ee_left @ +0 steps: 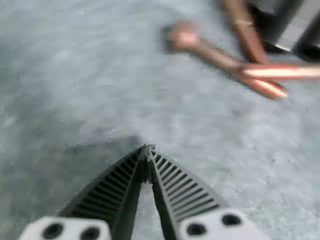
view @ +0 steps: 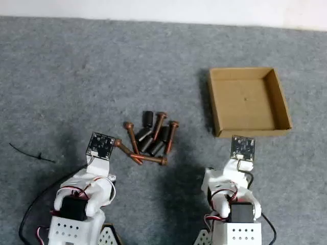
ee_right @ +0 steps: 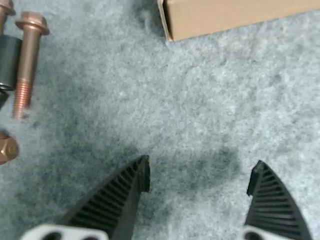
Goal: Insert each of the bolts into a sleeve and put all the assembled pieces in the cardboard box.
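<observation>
Several copper bolts (view: 151,158) and black sleeves (view: 147,119) lie heaped at the table's middle. The open cardboard box (view: 249,100) sits at the right, with nothing inside. My left gripper (ee_left: 147,150) is shut over bare carpet, a short way from the nearest bolts (ee_left: 226,59) and the sleeves (ee_left: 295,30) behind them. My right gripper (ee_right: 200,175) is open with only carpet between its fingers; a bolt (ee_right: 26,62), a sleeve (ee_right: 9,62) and the box's corner (ee_right: 235,15) lie beyond it. Both arms rest near the table's front edge in the high view.
The table is covered in grey carpet (view: 76,76). A thin black cable tie (view: 31,154) lies at the far left. A white wall edge runs along the back.
</observation>
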Tool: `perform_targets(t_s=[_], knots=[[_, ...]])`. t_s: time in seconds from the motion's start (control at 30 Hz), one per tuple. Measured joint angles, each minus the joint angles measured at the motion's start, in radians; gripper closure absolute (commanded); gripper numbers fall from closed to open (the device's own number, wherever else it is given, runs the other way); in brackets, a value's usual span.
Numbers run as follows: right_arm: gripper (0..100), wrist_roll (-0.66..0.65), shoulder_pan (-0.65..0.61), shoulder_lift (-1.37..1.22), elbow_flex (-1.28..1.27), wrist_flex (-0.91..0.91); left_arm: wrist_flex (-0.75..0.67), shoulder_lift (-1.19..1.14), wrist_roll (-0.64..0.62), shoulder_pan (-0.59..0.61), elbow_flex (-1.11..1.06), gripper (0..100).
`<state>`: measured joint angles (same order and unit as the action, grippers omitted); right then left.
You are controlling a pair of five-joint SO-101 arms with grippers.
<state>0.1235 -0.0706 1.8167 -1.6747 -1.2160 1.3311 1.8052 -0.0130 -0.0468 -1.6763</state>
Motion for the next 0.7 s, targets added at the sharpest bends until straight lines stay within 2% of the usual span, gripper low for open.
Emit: perform_targets(t_s=[0.3,0.4,0.47,0.53,0.6,0.7], knots=[[69.8,0.0,0.0,0.0,0.0,0.0,-0.012,0.0,0.0,0.003,0.0,99],[69.8,0.0,0.0,0.0,0.0,0.0,-0.012,0.003,0.011,0.115,0.026,99],[69.8,0.0,0.0,0.0,0.0,0.0,-0.028,0.0,0.074,0.232,0.055,99],[69.8,0.0,0.0,0.0,0.0,0.0,-0.061,0.003,0.218,0.328,0.115,99],[69.8,0.0,0.0,0.0,0.0,0.0,-0.072,0.005,0.319,0.359,0.183,99],[69.8,0.0,0.0,0.0,0.0,0.0,-0.075,0.003,0.308,0.37,0.31,97]])
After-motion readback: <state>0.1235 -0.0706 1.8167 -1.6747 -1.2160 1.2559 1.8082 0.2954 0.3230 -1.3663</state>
